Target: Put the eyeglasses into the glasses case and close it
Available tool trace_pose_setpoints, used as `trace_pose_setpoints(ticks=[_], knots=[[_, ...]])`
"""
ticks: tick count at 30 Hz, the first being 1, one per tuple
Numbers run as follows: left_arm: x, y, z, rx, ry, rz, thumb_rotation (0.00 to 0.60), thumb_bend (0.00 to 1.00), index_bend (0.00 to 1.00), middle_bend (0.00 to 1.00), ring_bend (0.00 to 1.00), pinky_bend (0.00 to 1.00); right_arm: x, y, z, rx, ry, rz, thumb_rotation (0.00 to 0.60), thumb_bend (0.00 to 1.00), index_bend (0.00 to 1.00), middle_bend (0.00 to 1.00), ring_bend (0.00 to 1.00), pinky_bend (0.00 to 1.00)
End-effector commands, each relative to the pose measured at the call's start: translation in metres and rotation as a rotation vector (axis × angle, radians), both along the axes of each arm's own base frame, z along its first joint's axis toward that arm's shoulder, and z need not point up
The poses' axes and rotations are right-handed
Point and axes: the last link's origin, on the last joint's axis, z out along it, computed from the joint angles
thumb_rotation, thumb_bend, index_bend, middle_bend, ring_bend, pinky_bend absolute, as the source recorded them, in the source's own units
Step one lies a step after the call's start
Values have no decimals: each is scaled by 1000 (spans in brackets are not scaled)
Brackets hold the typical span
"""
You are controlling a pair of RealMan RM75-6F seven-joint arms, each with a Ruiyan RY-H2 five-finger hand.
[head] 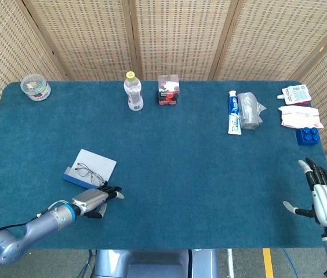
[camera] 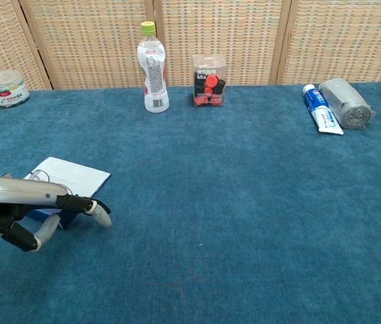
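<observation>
The glasses case (head: 94, 163), flat with a white top and blue sides, lies turned at an angle near the table's front left. Thin-framed eyeglasses (head: 86, 172) lie on its white surface, toward the near edge. My left hand (head: 96, 200) rests low over the cloth just in front of the case, fingers stretched forward and holding nothing. In the chest view the left hand (camera: 35, 209) covers the near side of the case (camera: 75, 175), and only part of the eyeglasses (camera: 39, 177) shows. My right hand (head: 324, 197) hovers at the front right corner with its fingers spread, empty.
Along the back edge stand a lidded jar (head: 35, 87), a bottle (head: 133, 92) and a clear box (head: 168, 90). A toothpaste tube (head: 232, 112) and grey roll (head: 249, 110) lie back right, with packets (head: 299, 116) and a blue block (head: 309, 136) further right.
</observation>
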Motion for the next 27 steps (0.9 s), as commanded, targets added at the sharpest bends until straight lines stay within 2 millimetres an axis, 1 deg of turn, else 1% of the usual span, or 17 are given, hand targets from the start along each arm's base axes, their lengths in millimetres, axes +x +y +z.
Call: trace_pose_setpoints(ticks=[1,3,8,10,16,20,24,27], knots=[[-9,-3,7,12,17,9,600,968,137,0,0,0,0,0,0,1,-1,0,600,0,0,0,0,0],[-26,-6,21,38,45,36,600,968,138,0,0,0,0,0,0,1,-2,0,600,0,0,0,0,0],[-48,-12,37,62,61,78,600,969,137,0,0,0,1,0,0,1,-2,0,600,0,0,0,0,0],[-64,-14,48,75,84,106,600,969,137,0,0,0,1,0,0,1,-2,-1,600,0,0,0,0,0],[-97,-15,71,127,107,178,600,969,137,0,0,0,1,0,0,1,0,0,600,0,0,0,0,0],[-110,-14,84,173,76,227,600,970,137,0,0,0,1,0,0,2,0,-1,600,0,0,0,0,0],[-114,-16,100,208,-7,260,600,968,137,0,0,0,2,0,-1,3,1,-2,600,0,0,0,0,0],[-118,-18,121,242,-91,267,600,964,137,0,0,0,2,0,-1,3,3,-2,600,0,0,0,0,0]])
